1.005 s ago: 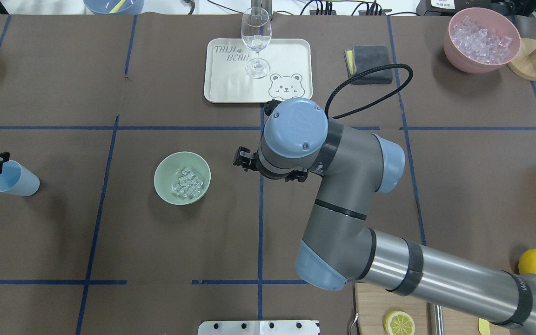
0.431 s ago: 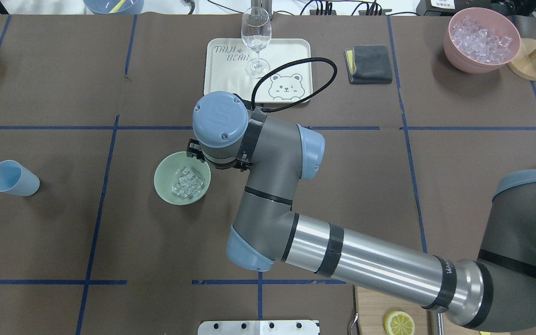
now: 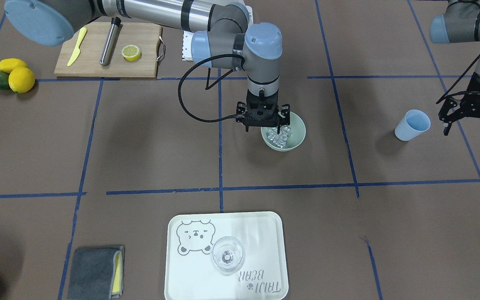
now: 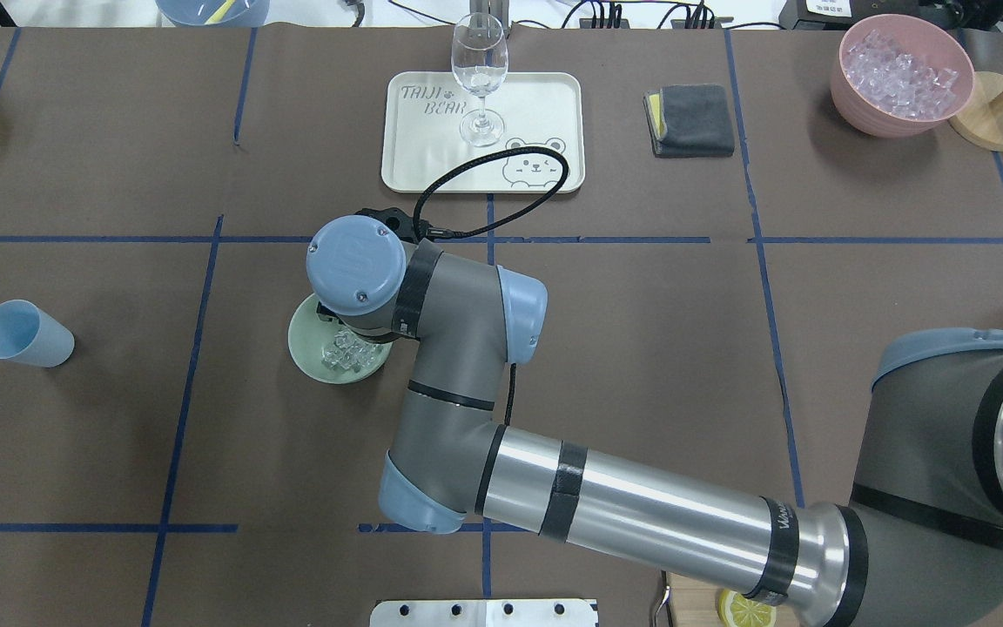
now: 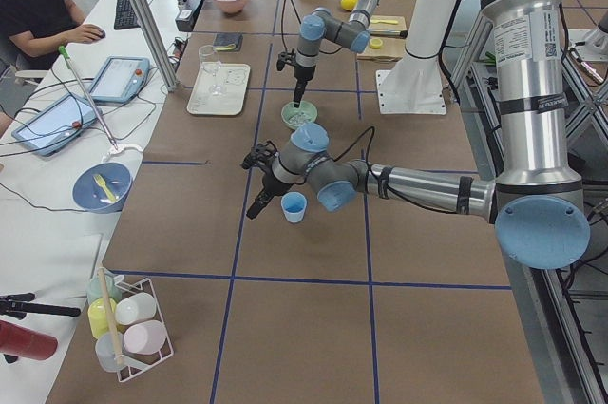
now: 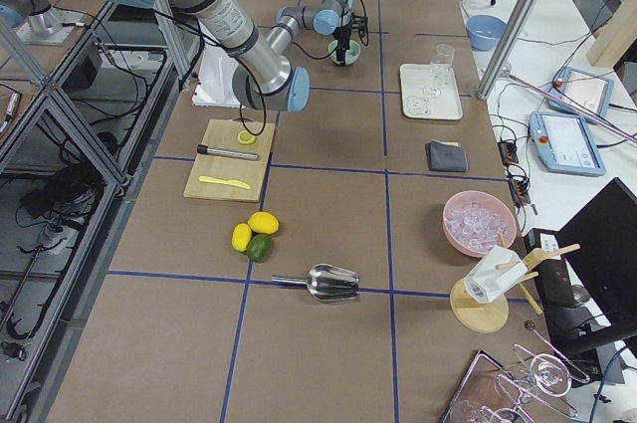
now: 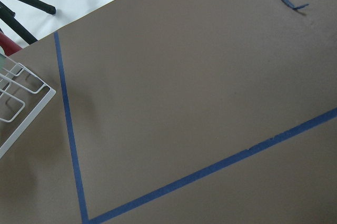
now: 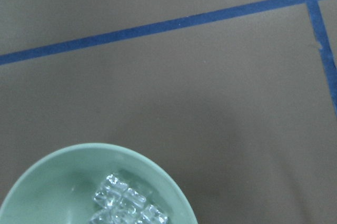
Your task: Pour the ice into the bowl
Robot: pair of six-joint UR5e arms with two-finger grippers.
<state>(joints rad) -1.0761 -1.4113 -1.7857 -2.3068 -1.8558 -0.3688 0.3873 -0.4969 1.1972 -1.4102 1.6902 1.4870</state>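
The pale green bowl (image 3: 300,139) stands left of the table's middle and holds a small heap of clear ice cubes (image 3: 276,135). My right gripper (image 3: 263,125) hangs fingers-down over the bowl's right rim, open and empty. In the overhead view my right wrist covers part of the bowl (image 4: 306,353), and the ice (image 4: 349,353) shows beside it. The right wrist view shows the bowl (image 8: 52,182) and the ice (image 8: 126,205) at the bottom. The blue cup (image 3: 413,124) stands empty and free. My left gripper (image 3: 469,125) is open beside it, not touching.
A white tray (image 4: 536,96) with a wine glass (image 4: 479,78) lies at the far middle. A grey cloth (image 4: 690,119) and a pink container of ice (image 4: 902,74) are far right. A cutting board (image 3: 98,62) with knife and lemon is near my base.
My right arm has swung left and now hangs over the bowl. My left gripper has drawn back from the blue cup toward the table's left edge. The cup has not moved.
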